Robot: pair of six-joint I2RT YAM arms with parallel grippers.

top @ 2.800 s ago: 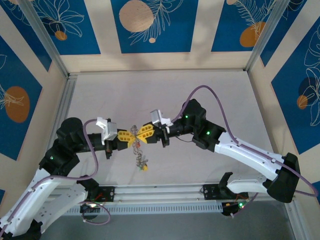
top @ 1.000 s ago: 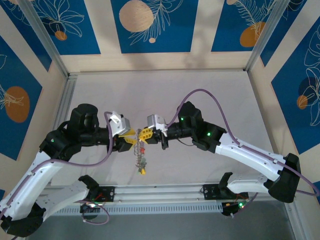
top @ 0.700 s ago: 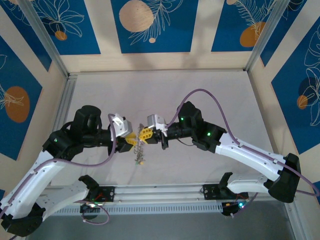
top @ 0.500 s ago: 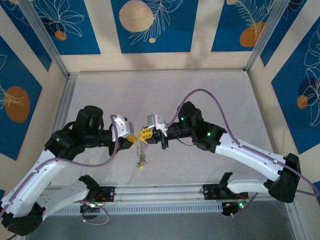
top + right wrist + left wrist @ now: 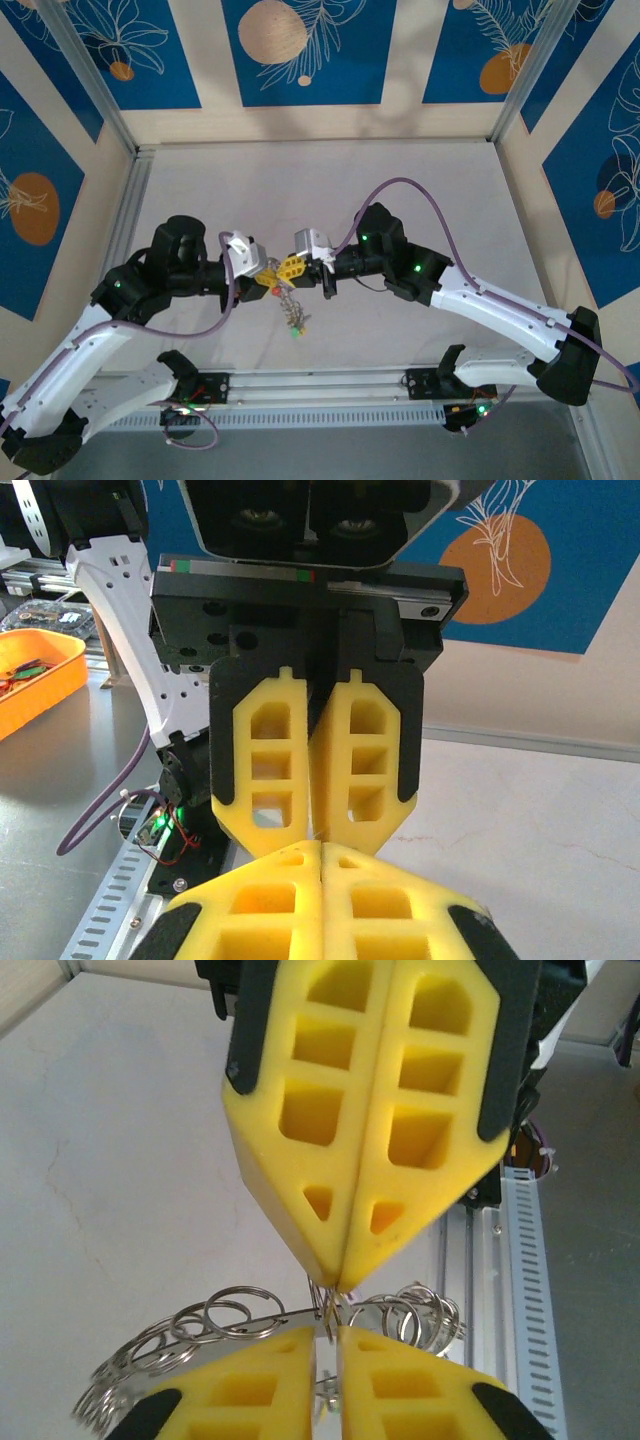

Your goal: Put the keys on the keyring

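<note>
Over the middle of the table my two grippers meet tip to tip. My right gripper [image 5: 289, 268] is shut on the thin silver wire of the keyring [image 5: 262, 1316]; in the left wrist view its yellow fingers [image 5: 300, 1210] come down from above and pinch the wire at their tips. Several small split rings [image 5: 228, 1312] are threaded along that wire. My left gripper [image 5: 328, 1334] sits just below with its jaws a narrow slit apart, and a loop of wire hangs in the slit. The keys [image 5: 293, 318] dangle below both grippers in a small cluster with a green one lowest.
An aluminium rail [image 5: 320, 385] runs along the near edge by the arm bases. Metal frame posts [image 5: 95, 80] stand at the back corners. An orange tray [image 5: 30, 675] sits off to the side beyond the table. A purple cable [image 5: 400, 185] arcs over the right arm.
My left gripper moved down a little, close against the right gripper's tips. The hanging keys swung from below the left fingers to a little further right. The right arm stayed put.
</note>
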